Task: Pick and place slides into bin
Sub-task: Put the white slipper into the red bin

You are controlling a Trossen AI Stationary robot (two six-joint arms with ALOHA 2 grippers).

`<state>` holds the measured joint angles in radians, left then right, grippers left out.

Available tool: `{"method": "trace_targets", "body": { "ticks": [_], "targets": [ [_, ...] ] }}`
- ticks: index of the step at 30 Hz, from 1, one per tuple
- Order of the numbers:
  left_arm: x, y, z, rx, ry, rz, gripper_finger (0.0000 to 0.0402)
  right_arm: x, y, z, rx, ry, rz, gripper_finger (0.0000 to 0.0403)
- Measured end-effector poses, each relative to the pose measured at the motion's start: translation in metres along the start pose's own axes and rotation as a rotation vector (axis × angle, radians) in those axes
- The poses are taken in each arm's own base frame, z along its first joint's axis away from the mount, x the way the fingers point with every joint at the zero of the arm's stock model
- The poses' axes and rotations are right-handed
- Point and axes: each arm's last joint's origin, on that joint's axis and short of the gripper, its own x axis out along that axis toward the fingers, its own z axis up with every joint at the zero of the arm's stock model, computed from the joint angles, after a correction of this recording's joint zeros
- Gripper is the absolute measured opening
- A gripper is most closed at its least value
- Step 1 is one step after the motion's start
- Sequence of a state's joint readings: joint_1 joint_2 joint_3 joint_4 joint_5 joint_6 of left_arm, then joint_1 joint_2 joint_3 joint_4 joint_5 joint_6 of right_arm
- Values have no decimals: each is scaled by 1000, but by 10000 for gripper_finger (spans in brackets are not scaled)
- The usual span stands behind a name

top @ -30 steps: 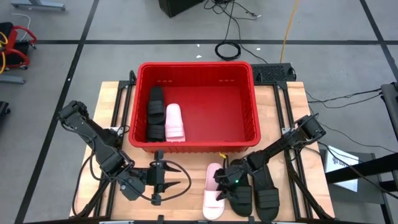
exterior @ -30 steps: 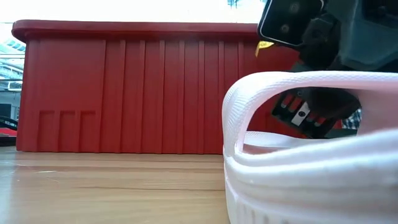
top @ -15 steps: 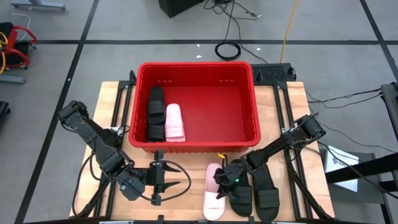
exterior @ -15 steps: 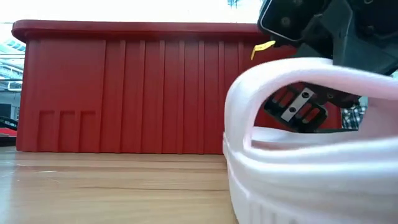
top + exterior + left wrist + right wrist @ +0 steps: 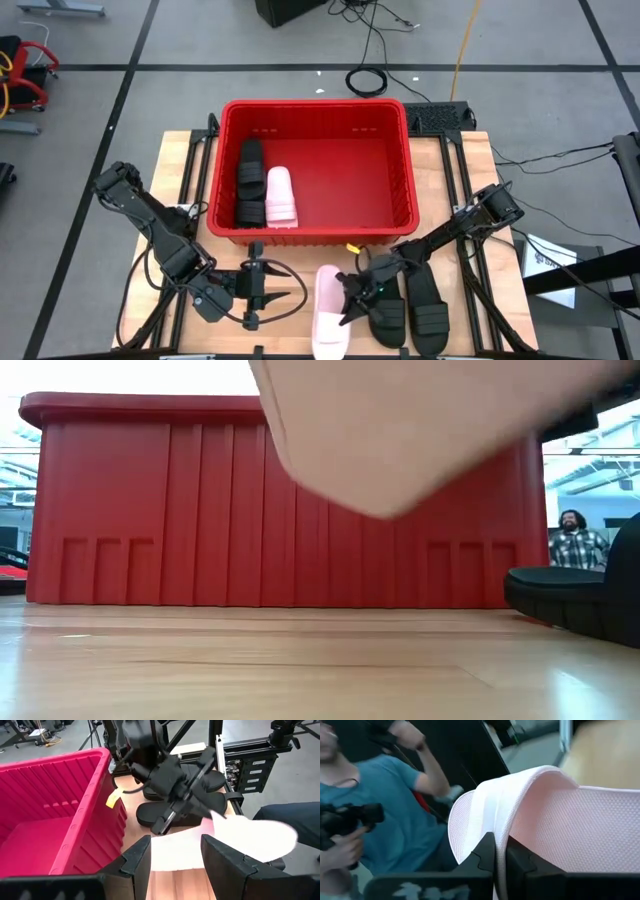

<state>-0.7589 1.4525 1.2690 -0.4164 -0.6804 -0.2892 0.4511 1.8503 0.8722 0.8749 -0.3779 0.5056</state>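
A pale pink slide (image 5: pixel 328 312) hangs over the table's near edge with my right gripper (image 5: pixel 346 292) shut on it; in the low view its sole (image 5: pixel 400 430) floats above the wood. Two black slides (image 5: pixel 388 312) (image 5: pixel 430 312) lie flat on the table just right of it. The red bin (image 5: pixel 315 103) stands behind, with one black slide (image 5: pixel 248 180) and one pale pink slide (image 5: pixel 280 197) lying in its left end. My left gripper (image 5: pixel 280 293) waits open, level, left of the lifted slide. My right gripper pinches the pale pink slide's strap (image 5: pixel 501 815) between its two fingers (image 5: pixel 486 854), at the strap's edge. It comes slanting down from the table's right. The slide is lifted clear of the table and tilted, its sole (image 5: pixel 250 840) turned toward my left gripper.
A yellow tag (image 5: pixel 114 798) hangs on my right arm's cable. A person in a blue shirt (image 5: pixel 395 815) sits beyond the table's near side, and another person (image 5: pixel 575 540) stands behind the table at the far right. Bare wood (image 5: pixel 250 660) lies before the bin.
My right gripper has shut on the pale pink slide's strap and risen, shifting a little toward the table's left edge. The slide has come off the table, lifted clear and tipped. The two black slides stay where they were.
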Motion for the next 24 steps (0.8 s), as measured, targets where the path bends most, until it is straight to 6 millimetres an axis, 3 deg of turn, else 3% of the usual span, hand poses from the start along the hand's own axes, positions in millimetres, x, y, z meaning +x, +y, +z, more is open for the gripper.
{"method": "trace_targets", "body": {
  "ticks": [5,11,17,24],
  "targets": [
    [-3,2,2,15,-9,-2,168,-6,9,18,-75,-95,87,5],
    [-17,1,5,21,-46,20,168,-27,25,52,-199,-208,105,5],
    [-36,2,9,137,-96,63,168,-66,45,94,-369,-335,82,5],
    [-72,37,24,144,-171,152,168,-127,51,132,-424,-394,-55,6]
  ]
}}
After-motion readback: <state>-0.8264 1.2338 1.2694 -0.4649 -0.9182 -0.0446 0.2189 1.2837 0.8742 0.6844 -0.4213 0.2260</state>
